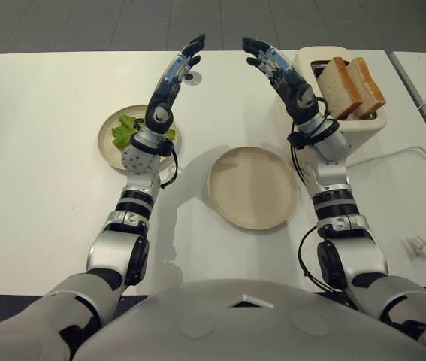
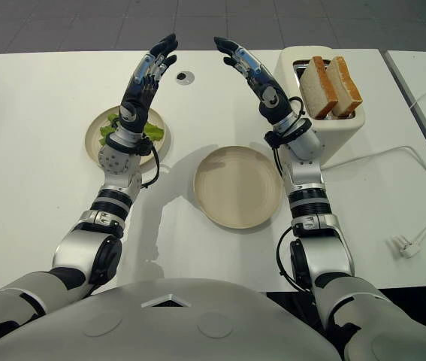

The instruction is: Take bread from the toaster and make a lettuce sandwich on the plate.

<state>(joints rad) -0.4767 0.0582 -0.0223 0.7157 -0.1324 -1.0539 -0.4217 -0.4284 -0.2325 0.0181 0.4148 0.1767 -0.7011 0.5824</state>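
Left robot hand [image 1: 173,75] and right robot hand [image 1: 284,79] stand raised over the bench [image 1: 40,195] in the left eye view, fingers stretched wide, palms turned toward each other, neither holding anything. Two slices of bread [image 1: 342,86] stick up out of the toaster [image 1: 370,129] at the far right, leaning side by side, touching or nearly so. The right wrist is just beside the toaster's near wall. An empty plate [image 1: 252,188] lies between the two forearms, and the lettuce [image 1: 125,132] sits on a small dish [image 1: 109,154] partly under the left wrist. From the right eye view the layout is the same, with the toaster's cord [image 2: 389,149] trailing across the bench toward a loose plug [image 2: 402,246] on the right. No step of the sandwich looks done: bread in the slots, plate bare. The likeliest trouble, as I judge it, is how close the slices stand, since a wide grasp could catch both at once or drag the second out crooked. A sideways approach could also nudge the toaster and make it slide, and the left forearm, if it drops low, could sweep the lettuce dish.
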